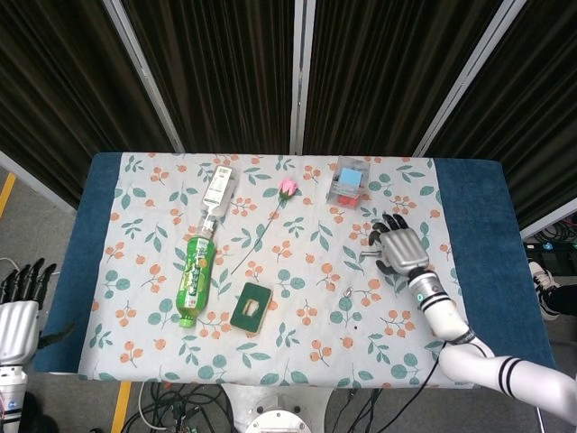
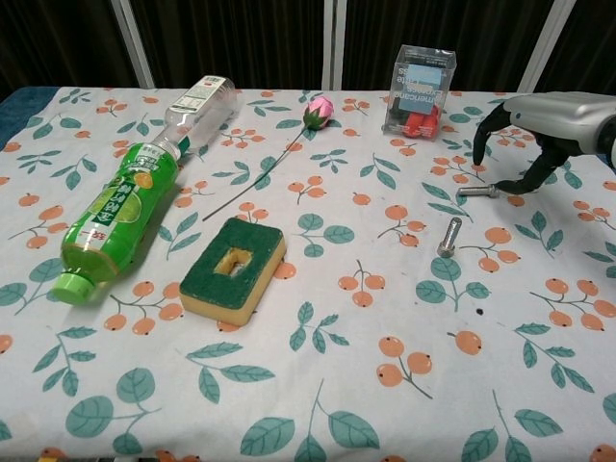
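Right hand fingers curved, touching bolt

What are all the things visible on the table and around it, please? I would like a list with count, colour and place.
Tablecloth: one, white with leaf and berry print, over the blue table.
Green bottle: one, lying at the left.
Clear bottle: one, lying behind the green one.
Sponge: one, green and yellow, centre-left.
Rose: one, pink, back centre.
Box: one, clear, back right.
Bolts: two, silver; one right of centre, one under the right hand.
Left hand: off the table, lower left, fingers apart.
Right hand: fingers spread over the farther bolt.
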`<state>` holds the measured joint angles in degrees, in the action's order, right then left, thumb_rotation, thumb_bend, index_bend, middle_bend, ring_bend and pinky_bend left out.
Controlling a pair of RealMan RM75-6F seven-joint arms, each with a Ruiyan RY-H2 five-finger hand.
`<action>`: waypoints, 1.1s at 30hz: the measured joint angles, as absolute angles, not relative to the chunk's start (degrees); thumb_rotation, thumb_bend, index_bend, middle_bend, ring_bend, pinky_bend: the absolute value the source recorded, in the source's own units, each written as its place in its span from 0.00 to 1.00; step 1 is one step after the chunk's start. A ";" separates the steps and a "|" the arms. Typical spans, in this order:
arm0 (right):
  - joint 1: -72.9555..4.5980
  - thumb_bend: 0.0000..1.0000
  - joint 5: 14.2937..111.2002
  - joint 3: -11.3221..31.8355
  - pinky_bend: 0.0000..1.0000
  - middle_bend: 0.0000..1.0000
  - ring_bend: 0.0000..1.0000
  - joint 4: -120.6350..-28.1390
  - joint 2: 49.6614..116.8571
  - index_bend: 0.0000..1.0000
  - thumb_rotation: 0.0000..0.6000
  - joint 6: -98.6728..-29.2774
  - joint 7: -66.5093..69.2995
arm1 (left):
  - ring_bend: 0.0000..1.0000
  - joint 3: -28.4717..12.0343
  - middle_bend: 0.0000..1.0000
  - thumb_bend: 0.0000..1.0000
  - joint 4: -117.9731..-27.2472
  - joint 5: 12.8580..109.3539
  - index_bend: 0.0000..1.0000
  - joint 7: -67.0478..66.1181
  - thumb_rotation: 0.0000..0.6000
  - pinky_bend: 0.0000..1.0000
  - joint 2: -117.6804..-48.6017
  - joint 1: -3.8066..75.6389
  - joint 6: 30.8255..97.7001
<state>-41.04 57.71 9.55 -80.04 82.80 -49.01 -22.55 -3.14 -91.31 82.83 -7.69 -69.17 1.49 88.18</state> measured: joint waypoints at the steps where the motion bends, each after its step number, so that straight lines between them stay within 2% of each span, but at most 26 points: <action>1: -41.74 0.26 56.42 9.45 0.00 0.19 0.00 -79.30 83.64 0.39 1.00 -49.12 -24.84 | 0.00 -3.13 0.00 0.06 -91.31 82.80 0.10 -7.67 1.00 0.00 -69.18 1.47 88.17; 11: -45.74 0.27 50.96 8.13 0.00 0.19 0.00 -73.57 89.83 0.45 1.00 -51.03 -35.82 | 0.00 -2.97 0.00 0.06 -90.92 82.67 0.10 -6.97 1.00 0.00 -69.36 1.30 87.99; 33: -46.21 0.27 52.17 7.24 0.00 0.21 0.00 -70.15 94.22 0.51 1.00 -52.47 -37.59 | 0.00 -2.95 0.00 0.06 -90.11 82.17 0.10 -6.35 1.00 0.00 -69.78 1.11 87.66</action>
